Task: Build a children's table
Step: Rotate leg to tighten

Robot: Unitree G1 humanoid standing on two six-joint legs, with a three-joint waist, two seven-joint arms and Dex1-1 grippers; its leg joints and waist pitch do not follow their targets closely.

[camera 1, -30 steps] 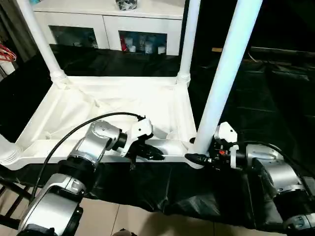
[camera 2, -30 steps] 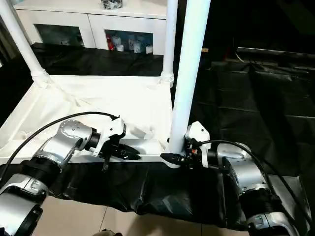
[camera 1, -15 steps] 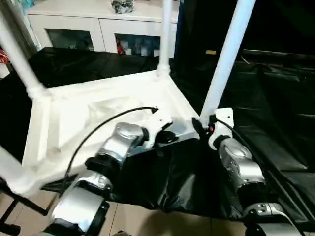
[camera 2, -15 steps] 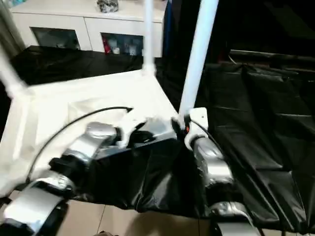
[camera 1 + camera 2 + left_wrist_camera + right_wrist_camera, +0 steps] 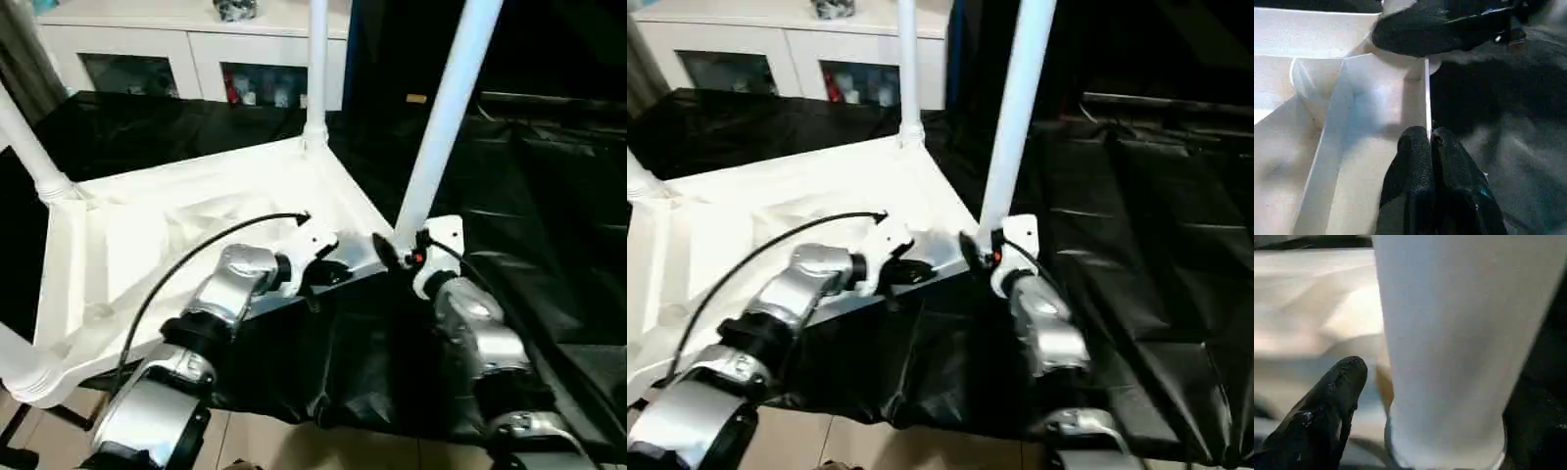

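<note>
White plastic children's table lies upside down on black sheeting, ribbed underside up, in front of the white cabinet. Legs stand upright in its corner sockets; the near-right leg is long, round, tapered. My left gripper is pinched together on the thin rim wall of the tabletop, just beside that leg's socket. My right gripper sits at the base of the same leg, fingers apart on either side of it; can't tell whether they touch it.
</note>
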